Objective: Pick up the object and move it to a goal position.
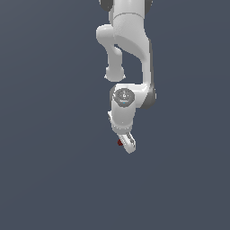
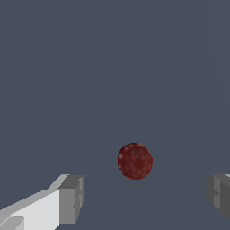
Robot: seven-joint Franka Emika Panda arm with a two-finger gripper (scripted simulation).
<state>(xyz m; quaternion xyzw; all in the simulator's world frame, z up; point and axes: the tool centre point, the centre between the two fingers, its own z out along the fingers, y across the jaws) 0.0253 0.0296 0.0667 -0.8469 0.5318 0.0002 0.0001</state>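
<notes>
If fingers (image 2: 143, 202) close from this height, risk is pads clipping top of round object (image 2: 134, 161) and squirting it out sideways. Fingers spread wide, holding nothing. Object sits on table (image 2: 67, 67) between pads, ahead of tips, slightly nearer white-armed pad (image 2: 72, 200); needs further approach first.

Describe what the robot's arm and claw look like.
The arm is glossy white with rounded, tube-like segments and darker grey bands at the joints. One joint carries a round grey cap. The claw is white too; in the wrist view its fingertips are blocky grey pads on white fingers. No cables are visible.
</notes>
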